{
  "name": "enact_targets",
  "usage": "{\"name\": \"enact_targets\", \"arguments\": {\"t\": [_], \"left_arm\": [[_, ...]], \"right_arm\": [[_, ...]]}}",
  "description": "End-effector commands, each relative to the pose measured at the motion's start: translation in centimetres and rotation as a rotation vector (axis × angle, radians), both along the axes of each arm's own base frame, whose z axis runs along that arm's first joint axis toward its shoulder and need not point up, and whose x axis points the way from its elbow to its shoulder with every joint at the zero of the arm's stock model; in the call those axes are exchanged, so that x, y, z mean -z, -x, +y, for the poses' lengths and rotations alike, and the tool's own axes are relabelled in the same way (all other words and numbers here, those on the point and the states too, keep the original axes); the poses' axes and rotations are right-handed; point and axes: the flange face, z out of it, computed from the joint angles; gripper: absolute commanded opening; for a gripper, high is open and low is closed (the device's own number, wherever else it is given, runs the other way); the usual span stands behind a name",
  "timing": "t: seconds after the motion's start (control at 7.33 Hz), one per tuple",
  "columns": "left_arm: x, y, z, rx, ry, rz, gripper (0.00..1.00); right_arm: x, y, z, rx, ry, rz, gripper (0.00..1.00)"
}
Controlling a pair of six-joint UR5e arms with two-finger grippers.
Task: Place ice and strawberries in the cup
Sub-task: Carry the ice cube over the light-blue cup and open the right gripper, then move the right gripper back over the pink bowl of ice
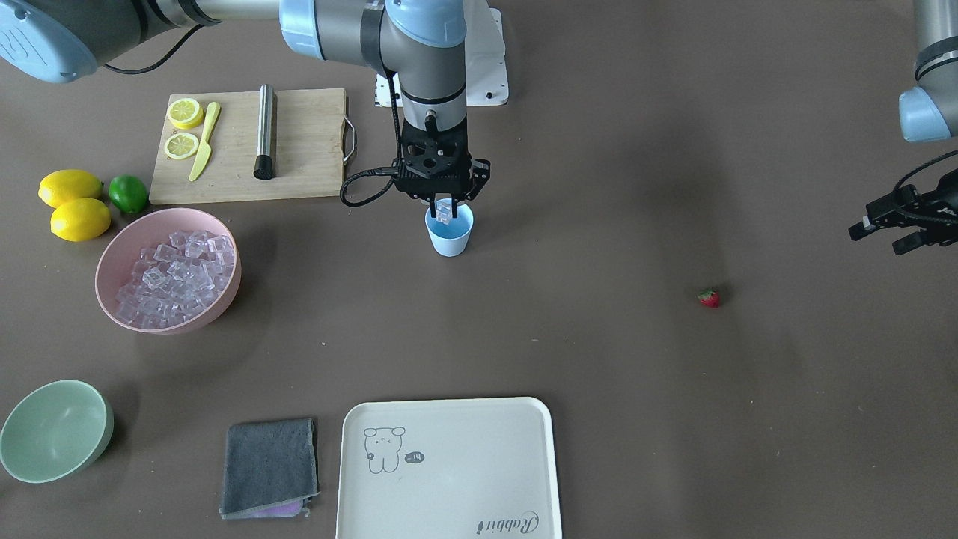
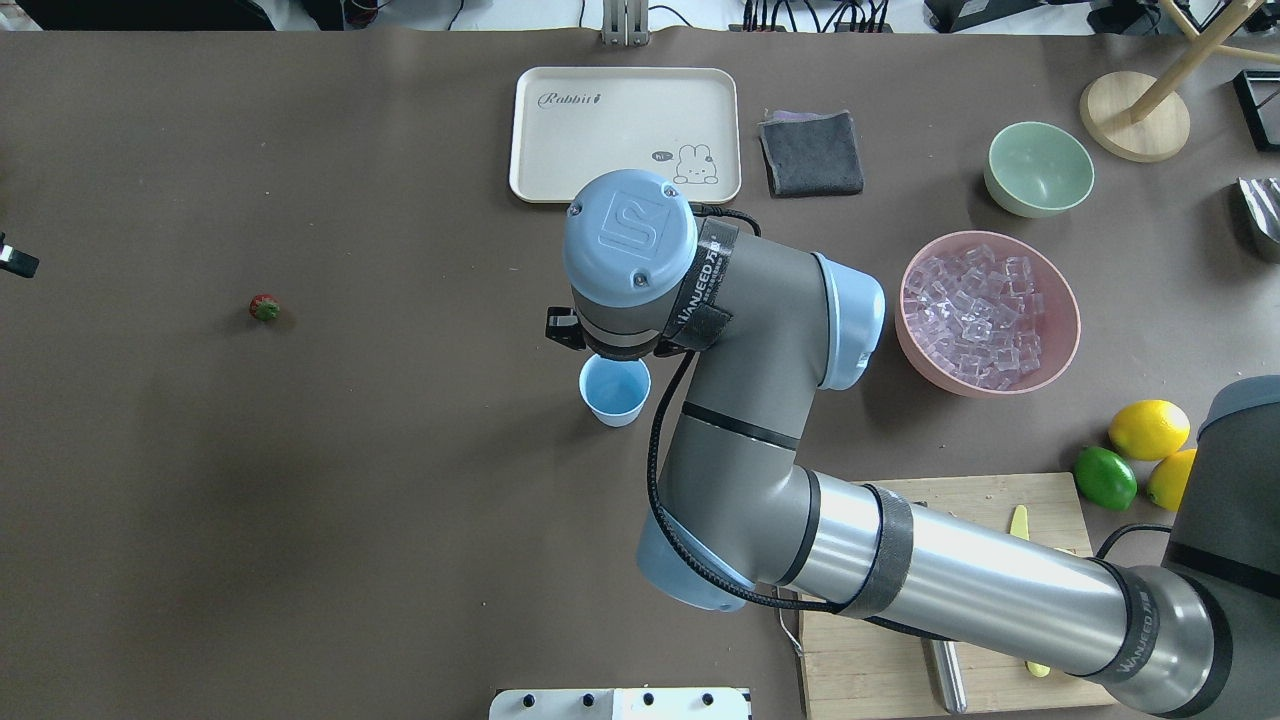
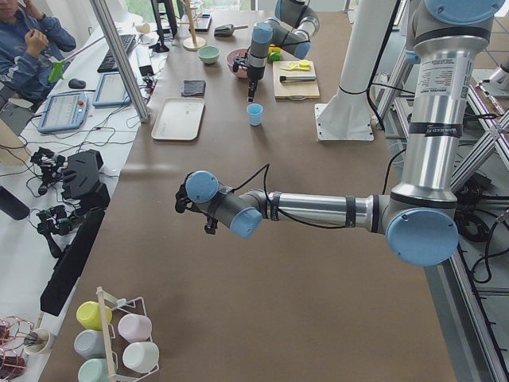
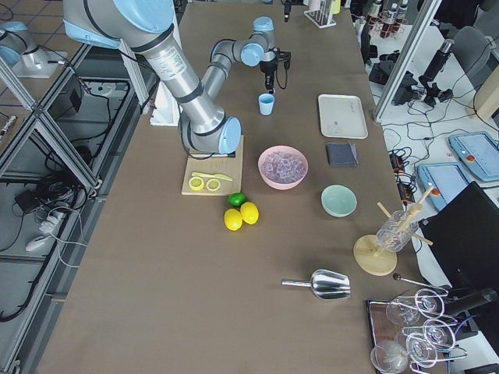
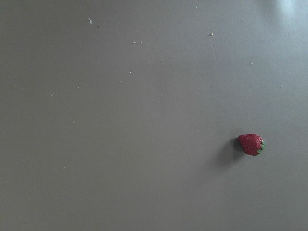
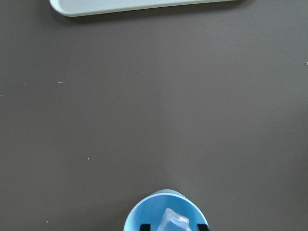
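Jaws of my right gripper (image 1: pixel 444 203) are opening, letting one ice cube (image 6: pixel 172 221) drop into the cup (image 1: pixel 451 239). My left gripper (image 1: pixel 888 233) seems parted and empty, well apart from the strawberry (image 1: pixel 709 298).

Two bowls (image 1: pixel 52 427), two lemons (image 1: pixel 69 187), two lemon slices (image 1: pixel 185 113), one lime (image 1: pixel 128 193), one cup (image 1: pixel 450 241) and one strawberry (image 1: pixel 709 298) sat on the table (image 1: pixel 599 224).

Bare table (image 1: pixel 599 337) lies open all round the strawberry (image 1: pixel 709 298), well apart from anything else, but the mouth of the cup (image 1: pixel 450 238) is blocked from above by the right gripper (image 1: pixel 444 215), whose jaws are letting go of an ice cube (image 1: pixel 444 209) just over it, with the cutting board (image 1: pixel 307 150) near it.
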Motion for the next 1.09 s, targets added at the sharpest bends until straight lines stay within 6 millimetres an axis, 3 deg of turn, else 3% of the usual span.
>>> {"name": "enact_targets", "arguments": {"t": [0.0,0.14,0.27,0.41,0.68,0.96], "left_arm": [[-0.1,0.0,-0.2,0.008,-0.001,-0.012,0.98],[-0.2,0.1,-0.4,0.024,-0.015,-0.036,0.98],[0.0,0.1,-0.5,0.024,-0.018,-0.036,0.98],[-0.1,0.1,-0.5,0.024,-0.018,-0.036,0.98],[-0.1,0.1,-0.4,0.023,-0.021,-0.035,0.98],[0.0,0.1,-0.4,0.023,-0.022,-0.035,0.98]], "right_arm": [[-1.0,-0.1,0.2,-0.005,-0.034,0.0,1.0],[-0.4,-1.2,-0.2,-0.002,-0.059,-0.012,1.0],[-1.7,-3.4,-2.6,0.015,-0.058,-0.003,1.0],[-4.6,-7.4,-6.2,0.063,-0.053,0.008,1.0],[-11.6,-15.7,-10.8,0.146,-0.107,0.045,1.0],[-20.1,-21.3,-12.1,0.169,-0.15,0.026,1.0]]}}
